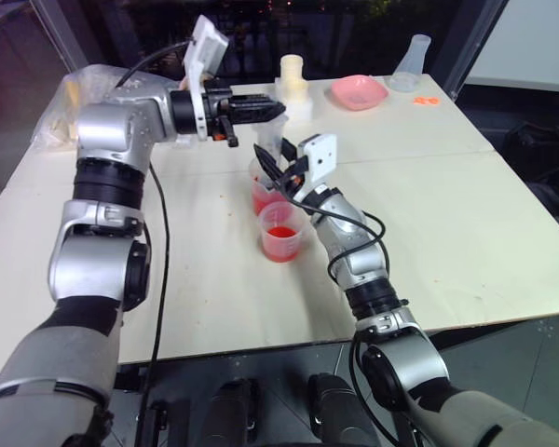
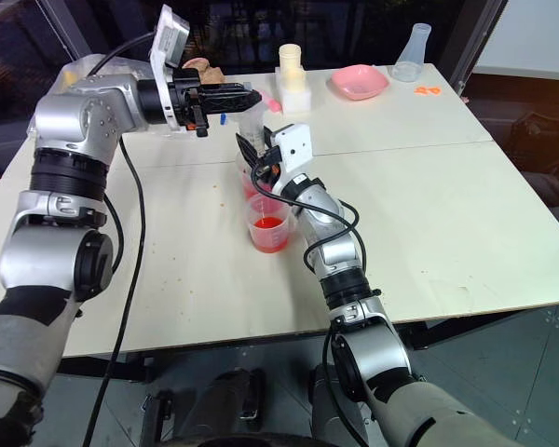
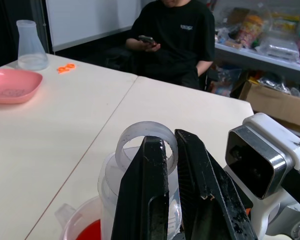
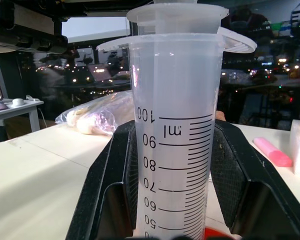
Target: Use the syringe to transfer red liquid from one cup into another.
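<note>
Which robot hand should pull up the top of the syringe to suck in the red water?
Left. Its gripper is already on the plunger ring above, while the right gripper grips the syringe barrel over the back cup.

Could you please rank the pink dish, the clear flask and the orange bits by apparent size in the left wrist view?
1. pink dish
2. clear flask, nearly alike, farther away
3. orange bits

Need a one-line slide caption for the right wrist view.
Right pincer clamps the clear graduated syringe upright, its plunger pushed fully in.
</note>
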{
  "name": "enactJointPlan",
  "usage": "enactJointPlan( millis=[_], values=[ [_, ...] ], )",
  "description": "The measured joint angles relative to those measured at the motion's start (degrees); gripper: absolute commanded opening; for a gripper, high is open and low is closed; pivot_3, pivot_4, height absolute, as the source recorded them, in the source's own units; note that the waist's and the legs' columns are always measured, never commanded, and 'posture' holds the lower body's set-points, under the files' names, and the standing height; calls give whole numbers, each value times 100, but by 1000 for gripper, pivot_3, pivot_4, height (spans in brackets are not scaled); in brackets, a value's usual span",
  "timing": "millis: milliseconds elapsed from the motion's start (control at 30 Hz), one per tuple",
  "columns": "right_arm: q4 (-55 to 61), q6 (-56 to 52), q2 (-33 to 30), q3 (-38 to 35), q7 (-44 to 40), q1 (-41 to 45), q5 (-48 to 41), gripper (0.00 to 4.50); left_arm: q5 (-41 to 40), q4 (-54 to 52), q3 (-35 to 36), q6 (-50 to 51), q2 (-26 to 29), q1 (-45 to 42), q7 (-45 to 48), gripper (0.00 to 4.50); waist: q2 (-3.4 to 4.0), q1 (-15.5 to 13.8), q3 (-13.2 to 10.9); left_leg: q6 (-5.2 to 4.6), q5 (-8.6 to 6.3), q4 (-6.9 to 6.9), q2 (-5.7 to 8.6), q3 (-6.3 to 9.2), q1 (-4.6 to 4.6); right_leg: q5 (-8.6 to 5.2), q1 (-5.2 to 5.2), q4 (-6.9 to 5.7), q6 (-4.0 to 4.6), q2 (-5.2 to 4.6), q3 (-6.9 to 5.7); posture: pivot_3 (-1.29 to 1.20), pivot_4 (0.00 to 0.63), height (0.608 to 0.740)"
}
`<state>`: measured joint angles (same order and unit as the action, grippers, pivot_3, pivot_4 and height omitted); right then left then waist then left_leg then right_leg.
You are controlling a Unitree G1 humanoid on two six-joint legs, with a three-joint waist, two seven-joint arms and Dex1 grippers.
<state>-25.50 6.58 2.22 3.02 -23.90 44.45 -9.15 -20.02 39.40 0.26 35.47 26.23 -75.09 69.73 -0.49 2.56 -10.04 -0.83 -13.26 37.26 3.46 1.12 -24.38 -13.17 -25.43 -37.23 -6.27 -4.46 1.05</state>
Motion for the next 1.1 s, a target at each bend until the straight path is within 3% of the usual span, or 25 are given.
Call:
enactJointPlan(
  millis=[1100],
  values=[
    [195, -122, 56, -48, 87, -247, -62, 1428, 19, 928, 64, -194, -159, -521, -110, 221, 0, 0, 0, -1, -1, -1, 0, 1, 0, 0, 0, 0, 0, 1, 0, 0, 150, 740]
  ],
)
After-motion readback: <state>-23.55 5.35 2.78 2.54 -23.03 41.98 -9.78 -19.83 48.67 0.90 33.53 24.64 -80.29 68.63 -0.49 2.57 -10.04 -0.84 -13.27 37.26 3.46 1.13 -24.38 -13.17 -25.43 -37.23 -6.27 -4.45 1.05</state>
